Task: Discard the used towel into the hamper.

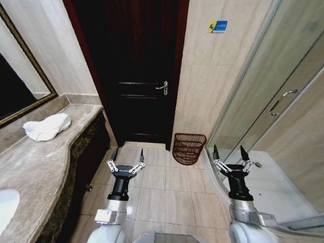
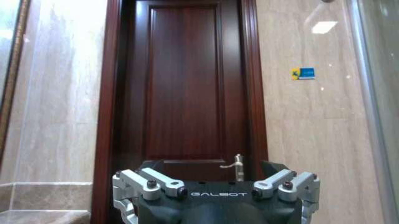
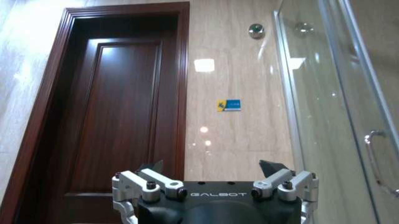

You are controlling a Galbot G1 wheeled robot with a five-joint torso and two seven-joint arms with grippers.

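One white towel [image 1: 47,126], crumpled, on the marble counter [image 1: 35,167] at far left, near the mirror [image 1: 15,91]; long axis roughly along the counter's length. Lies ahead and to the left of the left hand [image 1: 126,161], well apart. Left hand released, fingers spread, holding nothing, hovering over the floor [image 1: 167,192] beside the counter edge. Clearly the nearer arm for the pickup, judged from layout. Dark door [image 1: 142,76] straight ahead, shut. One hamper [image 1: 189,148], reddish-brown lattice, on the floor right of the door against the wall, lying between the two hands and beyond them. Right hand [image 1: 231,158] released too, empty, by the glass shower enclosure [image 1: 273,101]. Towel not yet grasped; task unstarted.
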